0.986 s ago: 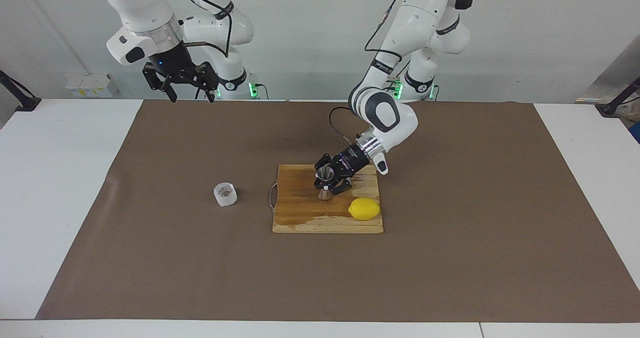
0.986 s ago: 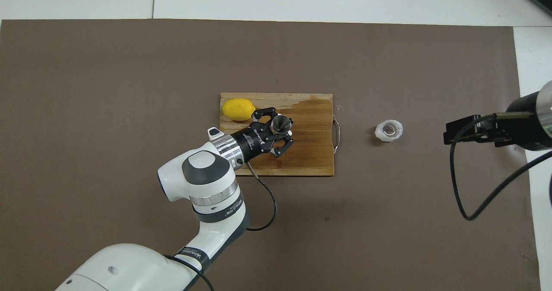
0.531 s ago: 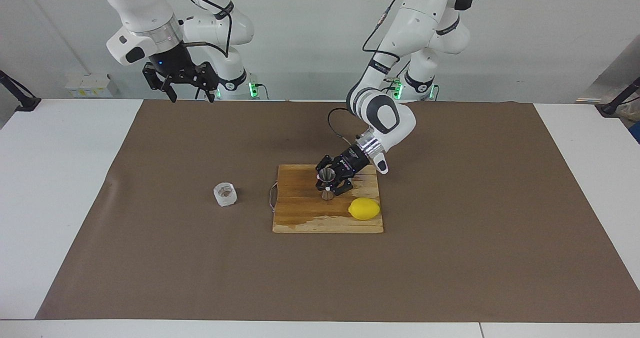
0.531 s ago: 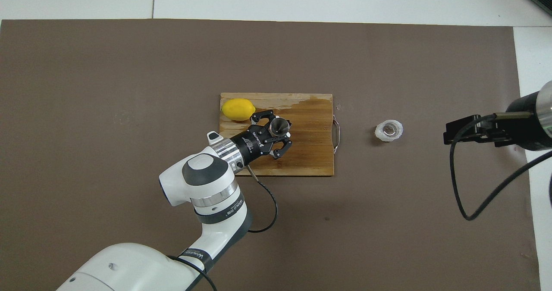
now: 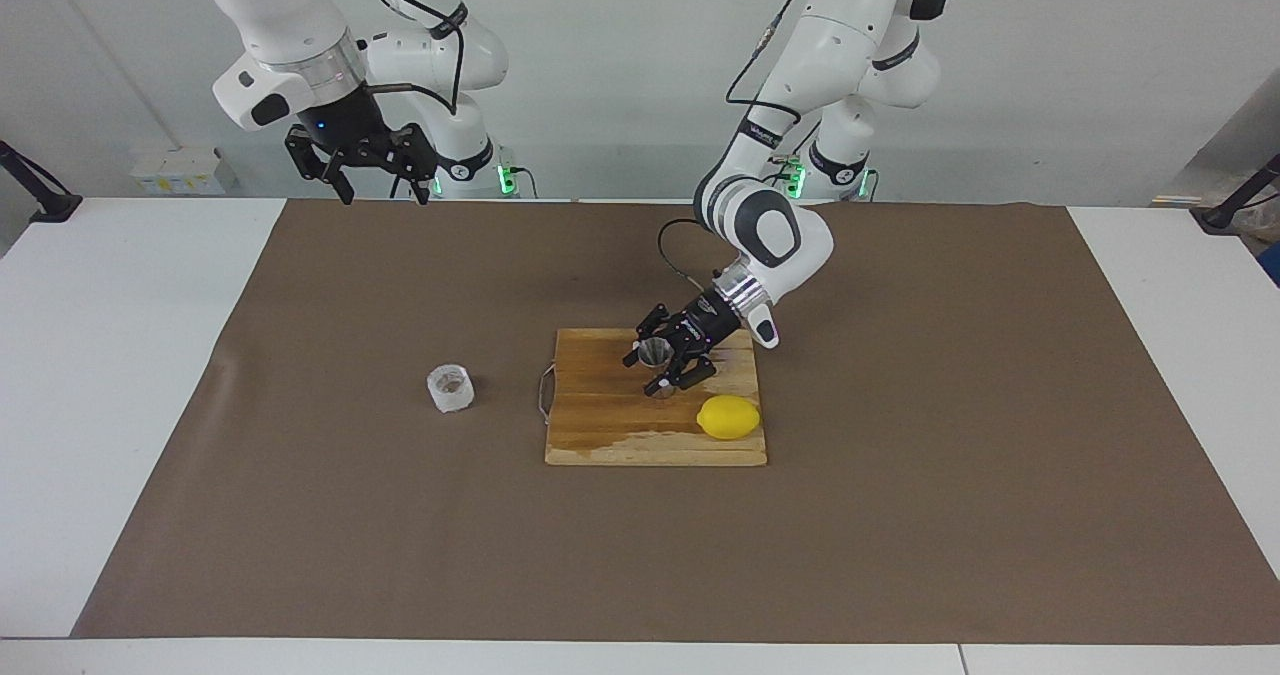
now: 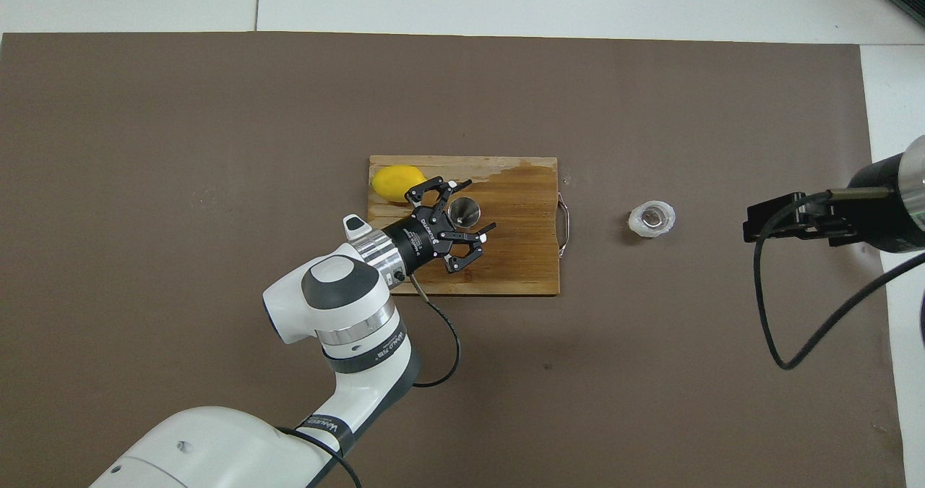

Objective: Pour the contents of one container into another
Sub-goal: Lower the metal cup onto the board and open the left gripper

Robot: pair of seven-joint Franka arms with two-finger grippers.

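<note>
Steel jigger (image 5: pixel 655 362): shiny, hourglass-shaped, stood upright on the wooden cutting board (image 5: pixel 600 425), open mouth up, long axis vertical | left gripper (image 5: pixel 668 365): fingers spread wide around the jigger, nothing gripped | translucent cup (image 5: pixel 450 388): set on the brown mat toward the right arm's end | right gripper (image 5: pixel 372 167): held raised, waiting, fingers apart.
</note>
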